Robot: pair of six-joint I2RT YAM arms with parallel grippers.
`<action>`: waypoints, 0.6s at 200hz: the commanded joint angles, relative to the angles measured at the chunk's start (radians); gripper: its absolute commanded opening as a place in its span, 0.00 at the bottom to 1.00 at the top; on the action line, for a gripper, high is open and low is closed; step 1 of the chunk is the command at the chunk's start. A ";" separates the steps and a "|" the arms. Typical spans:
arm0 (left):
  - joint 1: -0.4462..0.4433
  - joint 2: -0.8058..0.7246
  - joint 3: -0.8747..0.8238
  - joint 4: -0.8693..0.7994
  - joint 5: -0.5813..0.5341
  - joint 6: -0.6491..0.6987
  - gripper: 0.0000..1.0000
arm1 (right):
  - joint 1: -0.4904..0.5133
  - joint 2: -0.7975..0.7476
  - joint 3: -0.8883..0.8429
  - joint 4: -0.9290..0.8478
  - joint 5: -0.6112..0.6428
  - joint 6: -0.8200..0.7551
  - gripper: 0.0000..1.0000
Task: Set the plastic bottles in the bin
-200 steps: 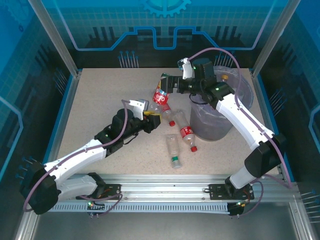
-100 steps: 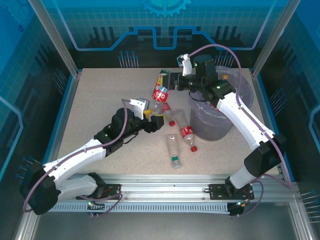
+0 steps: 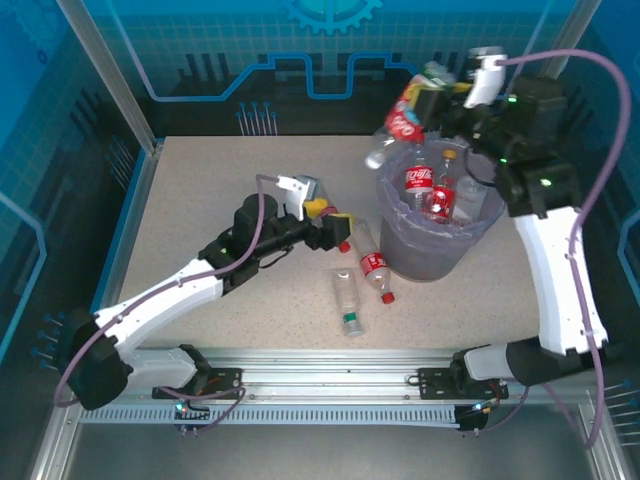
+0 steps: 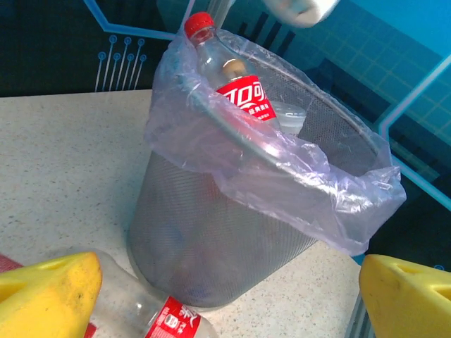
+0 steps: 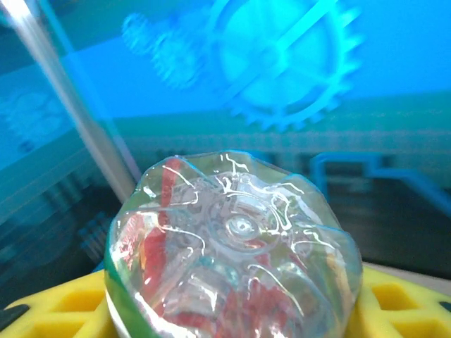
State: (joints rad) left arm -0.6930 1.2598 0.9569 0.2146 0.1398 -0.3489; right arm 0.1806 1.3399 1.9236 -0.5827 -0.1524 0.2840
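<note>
Spread wide since a second ago, the left gripper's (image 3: 330, 222) yellow fingers (image 4: 49, 292) hover well above the speckled surface (image 3: 200, 200) — clear red-capped plastic bottles (image 3: 372, 262) lie loose below them. Further right stands the round grey lined bin (image 3: 425, 250), more bottles (image 3: 425, 185) inside — the right gripper (image 3: 432, 100) has risen above its rim, fingers clamped on a red-labelled clear bottle (image 3: 403, 120).

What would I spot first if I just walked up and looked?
First you'd spot the right gripper holding a red-labelled bottle high in the air by the rim of the bin. Other bottles already stand inside the bin. A few loose bottles lie on the table in front of it, beside the open left gripper.
</note>
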 commanded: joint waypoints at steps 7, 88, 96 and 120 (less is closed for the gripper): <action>-0.023 0.100 0.109 -0.007 0.018 -0.021 0.94 | -0.087 -0.068 0.057 -0.219 0.202 -0.133 0.55; -0.072 0.338 0.280 0.012 0.048 -0.074 0.91 | -0.177 -0.036 -0.019 -0.352 0.401 -0.246 0.54; -0.074 0.356 0.291 0.014 0.049 -0.078 0.91 | -0.179 -0.027 -0.030 -0.352 0.400 -0.250 0.54; -0.079 0.397 0.317 0.009 0.042 -0.083 0.91 | -0.181 0.000 -0.066 -0.357 0.394 -0.257 0.53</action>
State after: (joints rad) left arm -0.7624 1.6249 1.2228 0.2115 0.1635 -0.4129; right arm 0.0158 1.3319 1.8778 -0.9096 0.2119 0.0582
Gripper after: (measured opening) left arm 0.909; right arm 0.543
